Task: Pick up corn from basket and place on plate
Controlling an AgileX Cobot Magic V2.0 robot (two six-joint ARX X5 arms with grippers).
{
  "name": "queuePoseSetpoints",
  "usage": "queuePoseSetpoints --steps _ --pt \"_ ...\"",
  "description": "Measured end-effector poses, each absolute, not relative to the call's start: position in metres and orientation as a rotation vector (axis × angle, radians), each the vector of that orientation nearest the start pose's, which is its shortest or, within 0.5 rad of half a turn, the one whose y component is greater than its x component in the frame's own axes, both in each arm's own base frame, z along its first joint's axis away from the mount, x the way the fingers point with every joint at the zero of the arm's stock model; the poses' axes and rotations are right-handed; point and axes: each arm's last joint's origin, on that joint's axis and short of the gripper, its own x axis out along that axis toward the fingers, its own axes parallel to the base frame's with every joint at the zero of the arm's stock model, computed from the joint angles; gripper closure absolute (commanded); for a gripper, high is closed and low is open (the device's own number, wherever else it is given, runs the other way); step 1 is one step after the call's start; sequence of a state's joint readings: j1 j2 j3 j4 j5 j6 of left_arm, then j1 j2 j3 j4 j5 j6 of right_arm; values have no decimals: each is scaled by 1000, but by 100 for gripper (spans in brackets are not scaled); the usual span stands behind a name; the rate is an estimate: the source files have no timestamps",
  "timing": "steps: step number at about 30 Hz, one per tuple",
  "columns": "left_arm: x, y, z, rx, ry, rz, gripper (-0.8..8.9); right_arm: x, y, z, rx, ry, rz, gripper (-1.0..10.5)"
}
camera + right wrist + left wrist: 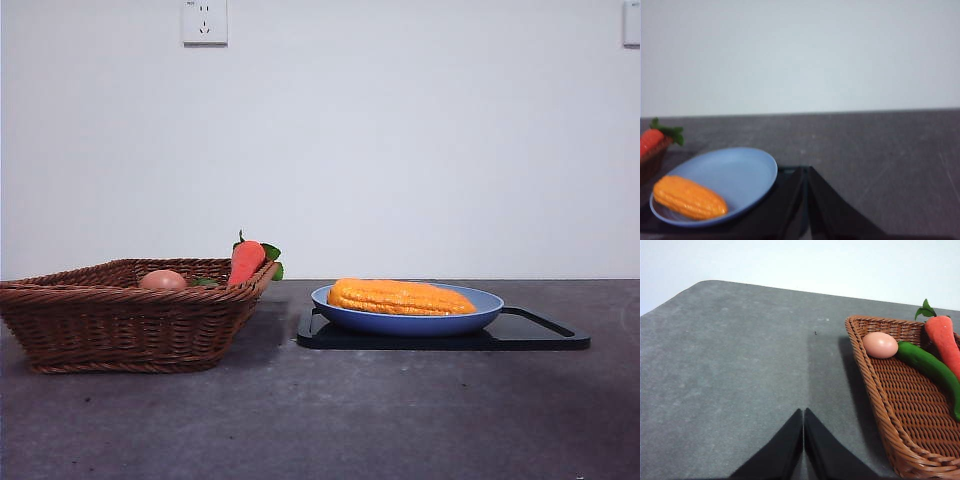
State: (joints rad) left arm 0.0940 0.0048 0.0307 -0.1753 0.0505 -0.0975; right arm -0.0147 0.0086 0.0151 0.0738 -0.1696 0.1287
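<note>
Corn on the plate, both arms drawn back

The corn [401, 297] lies on the blue plate [490, 305], which sits on a black tray [540, 335] right of the basket [120, 320] holding a carrot [245, 262] and an egg [163, 280]. The left gripper [803, 415] and right gripper [805, 172] have their jaws closed and empty above the bench [320, 420].

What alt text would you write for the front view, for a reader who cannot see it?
A yellow-orange corn lies on a light-blue plate, which sits on a flat black tray on a dark grey table. Beside them, a brown wicker basket holds a carrot and a peach-orange egg; no gripper shows.
</note>
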Motion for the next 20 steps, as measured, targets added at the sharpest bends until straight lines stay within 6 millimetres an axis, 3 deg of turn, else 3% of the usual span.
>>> queuePoseSetpoints --steps 20 --pt "95 7 157 -108 146 51 806 96 3 155 133 131 131 945"
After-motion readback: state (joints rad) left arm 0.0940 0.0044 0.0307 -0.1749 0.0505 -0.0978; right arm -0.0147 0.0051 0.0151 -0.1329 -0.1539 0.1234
